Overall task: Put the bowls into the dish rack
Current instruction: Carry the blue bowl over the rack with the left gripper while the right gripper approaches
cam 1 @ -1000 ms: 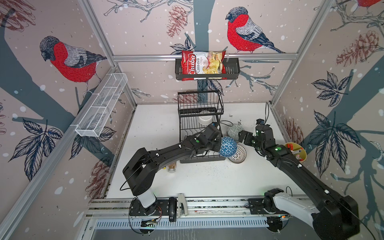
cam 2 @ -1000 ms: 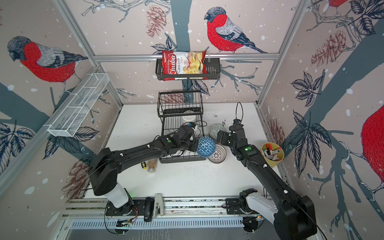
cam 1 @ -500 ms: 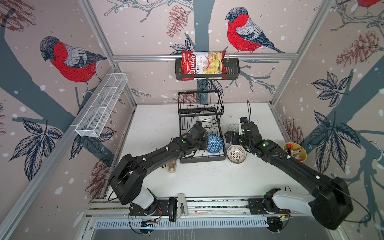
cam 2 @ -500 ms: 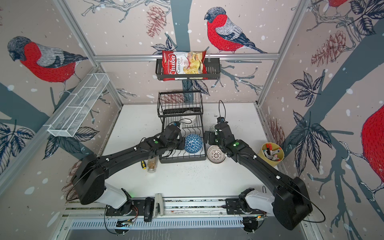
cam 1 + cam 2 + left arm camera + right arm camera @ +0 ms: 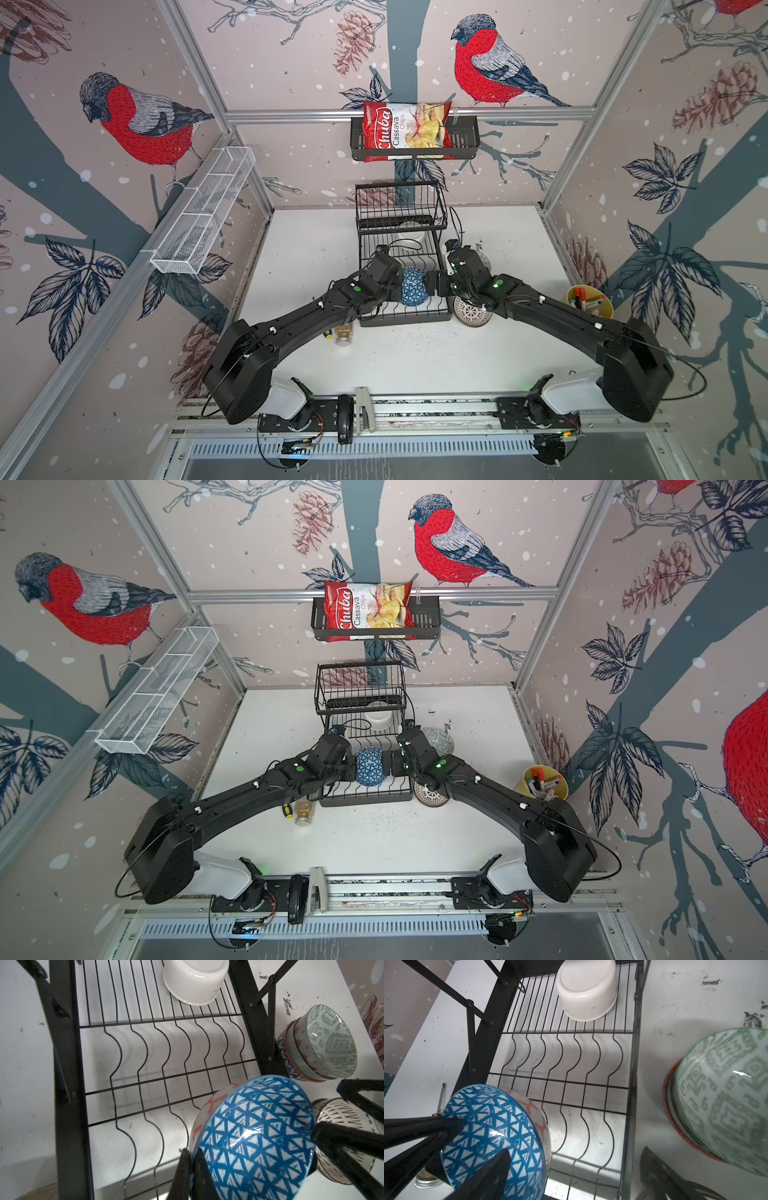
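Blue bowl [image 5: 413, 286] now shifted over dish rack [image 5: 405, 321] lower grid, per my feed. L gripper [image 5: 397, 283] clamped on its rim; R gripper [image 5: 433, 286] jaws spread wide, just beside bowl.

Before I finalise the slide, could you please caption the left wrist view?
Left gripper holding the blue bowl by its rim above the dish rack, where a white bowl sits.

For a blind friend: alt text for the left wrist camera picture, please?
A tool pinches the rim of a blue patterned bowl, held on edge over a black wire dish rack. A white bowl lies upside down in the rack; stacked bowls stand beside it.
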`<state>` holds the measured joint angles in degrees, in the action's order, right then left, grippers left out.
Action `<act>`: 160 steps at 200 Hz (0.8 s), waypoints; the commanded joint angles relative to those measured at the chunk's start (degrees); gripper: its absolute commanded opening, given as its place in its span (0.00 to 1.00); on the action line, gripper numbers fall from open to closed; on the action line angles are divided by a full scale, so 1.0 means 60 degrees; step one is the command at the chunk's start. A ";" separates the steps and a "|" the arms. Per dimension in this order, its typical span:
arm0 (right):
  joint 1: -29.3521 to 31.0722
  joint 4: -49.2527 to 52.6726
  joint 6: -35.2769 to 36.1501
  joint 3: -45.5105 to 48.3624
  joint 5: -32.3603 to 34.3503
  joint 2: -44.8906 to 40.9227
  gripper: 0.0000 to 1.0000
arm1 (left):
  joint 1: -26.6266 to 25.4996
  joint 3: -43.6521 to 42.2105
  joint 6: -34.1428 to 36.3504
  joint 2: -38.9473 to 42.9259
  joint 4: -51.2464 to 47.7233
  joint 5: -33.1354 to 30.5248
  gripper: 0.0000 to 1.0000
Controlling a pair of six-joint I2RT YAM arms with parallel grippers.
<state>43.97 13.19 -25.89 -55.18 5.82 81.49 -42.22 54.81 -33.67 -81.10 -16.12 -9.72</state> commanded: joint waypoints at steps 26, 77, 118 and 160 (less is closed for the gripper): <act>0.0238 -0.0350 -0.0132 -0.0250 0.0084 0.0350 0.95 | 0.0107 -0.0127 -0.0139 0.0187 0.0316 -0.0186 0.00; 0.0384 -0.0438 -0.0194 -0.0354 0.0090 0.0714 0.88 | 0.0123 -0.0200 -0.0161 0.0303 0.0329 -0.0209 0.00; 0.0451 -0.0630 -0.0263 -0.0410 0.0125 0.0910 0.80 | 0.0122 -0.0243 -0.0193 0.0388 0.0316 -0.0184 0.00; 0.0524 -0.0664 -0.0304 -0.0559 0.0162 0.1213 0.68 | 0.0122 -0.0316 -0.0260 0.0428 0.0354 -0.0161 0.00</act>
<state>46.83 10.70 -27.18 -57.80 5.89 87.88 -41.67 53.06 -34.61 -79.07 -16.10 -10.52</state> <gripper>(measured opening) 0.703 0.072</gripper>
